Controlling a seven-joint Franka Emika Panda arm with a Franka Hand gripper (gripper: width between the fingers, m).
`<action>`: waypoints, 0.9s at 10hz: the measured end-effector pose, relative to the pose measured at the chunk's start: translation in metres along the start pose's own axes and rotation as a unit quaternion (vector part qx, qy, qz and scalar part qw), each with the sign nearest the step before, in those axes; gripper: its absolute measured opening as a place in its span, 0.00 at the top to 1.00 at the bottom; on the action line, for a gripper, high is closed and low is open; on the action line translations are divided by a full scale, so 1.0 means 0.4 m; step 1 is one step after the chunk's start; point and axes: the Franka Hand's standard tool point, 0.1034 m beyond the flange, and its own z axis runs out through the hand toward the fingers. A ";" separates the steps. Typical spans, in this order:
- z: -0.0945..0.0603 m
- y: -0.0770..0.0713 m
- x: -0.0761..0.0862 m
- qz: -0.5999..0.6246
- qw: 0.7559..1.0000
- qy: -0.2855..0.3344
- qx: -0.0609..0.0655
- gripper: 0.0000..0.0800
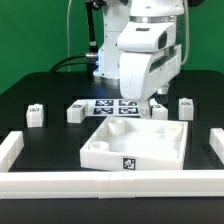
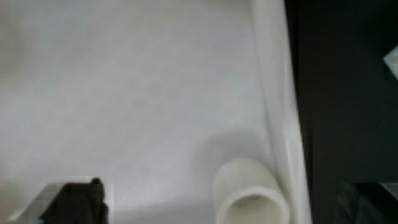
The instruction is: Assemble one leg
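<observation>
The large white panel (image 1: 135, 142) lies flat mid-table. My gripper (image 1: 157, 108) hangs low over its far corner on the exterior view's right. In the wrist view my gripper (image 2: 226, 205) is open, with dark fingers (image 2: 75, 202) spread wide and nothing between them. Below it are the panel's surface (image 2: 143, 100) and a round corner recess (image 2: 249, 192). Small white legs with marker tags stand behind the panel: one (image 1: 35, 115) and another (image 1: 75, 113) on the exterior view's left, and two more (image 1: 186, 106) on its right.
The marker board (image 1: 112, 105) lies behind the panel, at the arm's base. Long white rim bars run along the front (image 1: 110, 184), the left (image 1: 10, 150) and the right (image 1: 214, 146). Black table (image 2: 347, 110) shows past the panel's edge.
</observation>
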 end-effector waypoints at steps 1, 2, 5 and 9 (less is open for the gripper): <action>0.014 0.005 -0.001 -0.008 1.000 0.006 -0.007 0.19; 0.045 0.004 -0.005 -0.015 1.000 0.009 -0.008 0.19; 0.076 0.002 -0.012 -0.012 1.000 0.006 -0.001 0.19; 0.076 0.002 -0.012 -0.012 1.000 0.006 -0.001 0.19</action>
